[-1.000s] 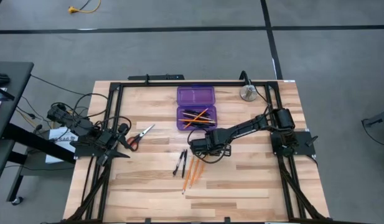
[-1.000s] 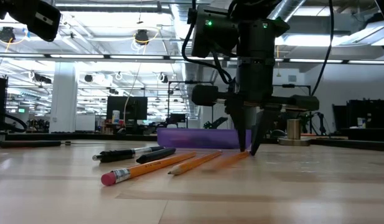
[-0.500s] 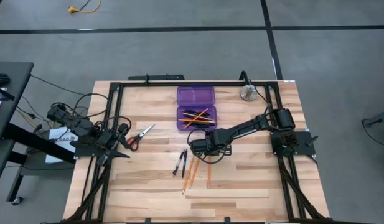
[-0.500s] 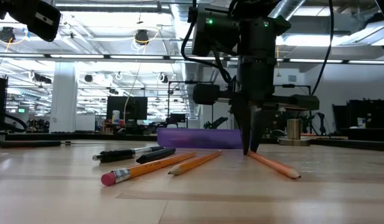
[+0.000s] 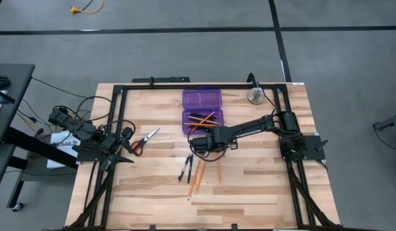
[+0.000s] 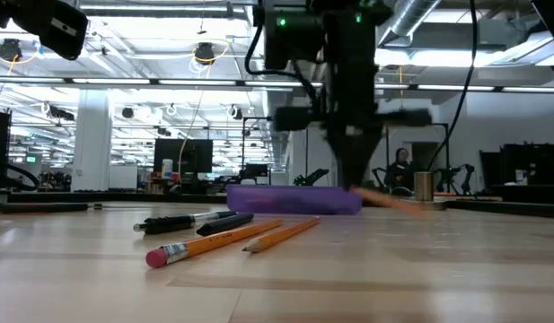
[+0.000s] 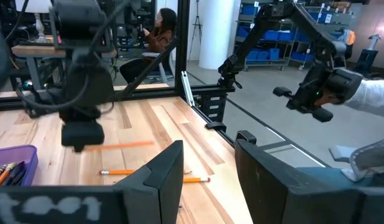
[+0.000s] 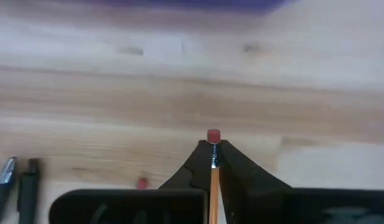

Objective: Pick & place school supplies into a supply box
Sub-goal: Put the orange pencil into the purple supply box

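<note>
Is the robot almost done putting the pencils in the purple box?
Not yet. A few pencils and pens already lie in the purple box. The right tool is holding one orange pencil above the table. Two orange pencils, two black pens and the scissors are still waiting.

A translucent purple supply box (image 5: 202, 110) lies open near the table's far edge, its two hinged halves flat, the nearer half holding a loose jumble of orange pencils and black pens (image 5: 201, 120). One orange pencil (image 5: 218, 169), pink eraser (image 8: 213, 134) leading, is lifted clear of the wood, pinched by the right gripper (image 5: 204, 142) just in front of the box. On the table remain two orange pencils (image 6: 230, 239) beside two black pens (image 6: 194, 221), with the red-handled scissors (image 5: 143, 139) well apart to the left.
</note>
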Robot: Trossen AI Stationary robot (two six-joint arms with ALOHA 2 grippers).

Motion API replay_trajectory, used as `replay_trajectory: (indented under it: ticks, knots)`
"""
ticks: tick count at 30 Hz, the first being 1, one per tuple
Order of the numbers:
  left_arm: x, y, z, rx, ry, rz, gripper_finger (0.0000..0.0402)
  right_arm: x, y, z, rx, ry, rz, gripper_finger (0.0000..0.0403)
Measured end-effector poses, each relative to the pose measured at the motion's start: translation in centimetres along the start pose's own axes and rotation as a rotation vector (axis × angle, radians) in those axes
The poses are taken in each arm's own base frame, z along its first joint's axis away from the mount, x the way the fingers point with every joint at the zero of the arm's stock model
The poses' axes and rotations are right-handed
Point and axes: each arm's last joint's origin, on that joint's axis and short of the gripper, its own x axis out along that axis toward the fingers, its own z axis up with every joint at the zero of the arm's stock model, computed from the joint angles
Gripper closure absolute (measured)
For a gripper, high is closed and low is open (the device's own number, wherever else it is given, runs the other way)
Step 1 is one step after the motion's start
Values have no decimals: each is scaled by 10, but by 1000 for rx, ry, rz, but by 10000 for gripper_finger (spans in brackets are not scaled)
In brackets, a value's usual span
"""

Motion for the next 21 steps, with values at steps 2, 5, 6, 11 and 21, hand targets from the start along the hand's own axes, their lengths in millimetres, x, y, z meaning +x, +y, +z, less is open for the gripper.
replay_trajectory:
  ticks: [2,5,6,11,21]
  knots:
    - [0,0,0,0,0,0,269,-9,0,5,-22,10,-32,403]
    - [0,0,0,0,0,0,269,-23,3,12,-46,13,-24,403]
    - [0,0,0,0,0,0,269,-28,3,15,-53,13,-24,403]
    - [0,0,0,1,0,0,269,-54,3,40,-102,-31,-33,403]
    - [0,1,0,1,-1,50,269,-79,10,119,-367,-197,115,403]
